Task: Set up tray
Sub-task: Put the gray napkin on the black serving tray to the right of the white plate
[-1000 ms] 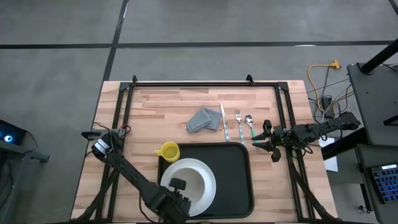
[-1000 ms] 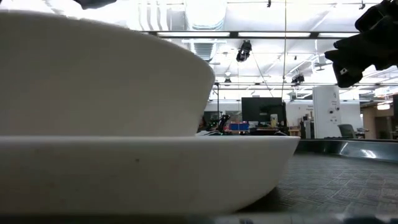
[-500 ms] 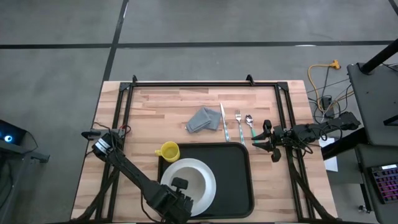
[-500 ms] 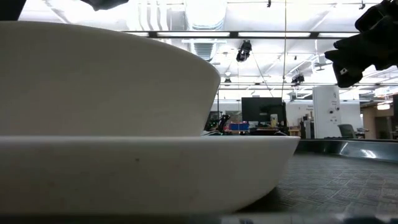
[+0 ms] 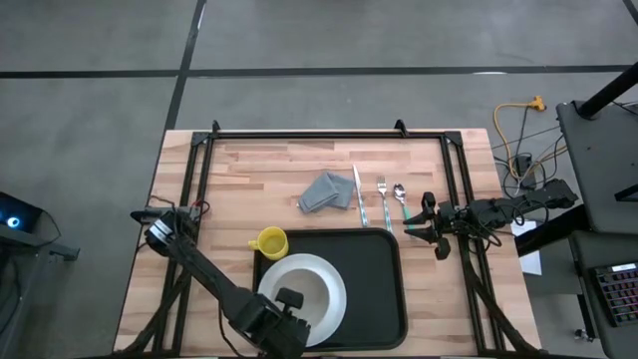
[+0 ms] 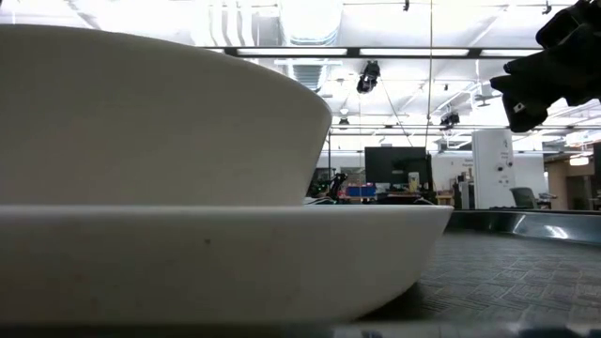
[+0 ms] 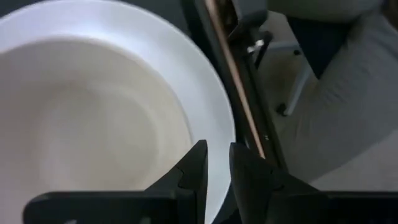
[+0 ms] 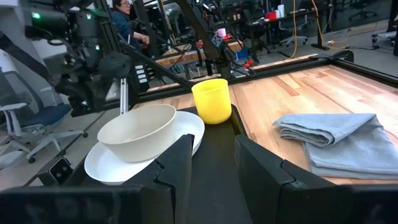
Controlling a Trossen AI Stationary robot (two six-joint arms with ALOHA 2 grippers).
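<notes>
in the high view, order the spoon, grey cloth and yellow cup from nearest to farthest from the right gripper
From the right gripper:
1. Spoon, just beside it on the wood.
2. Grey cloth, past the fork and knife.
3. Yellow cup, at the tray's far corner.

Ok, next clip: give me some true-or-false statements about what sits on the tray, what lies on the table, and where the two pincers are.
1. A white bowl sits on the white plate on the black tray. True.
2. The yellow cup stands at the tray's right edge. False: it is at the tray's far-left corner.
3. The knife, fork and spoon lie on the bare wood beyond the tray. True.
4. The grey cloth is inside the bowl. False: it lies folded on the table, left of the knife.
5. The right pincer grips the spoon. False: it hovers off the tray's right far corner, holding nothing.
6. The left pincer is at the plate's near rim. True.
</notes>
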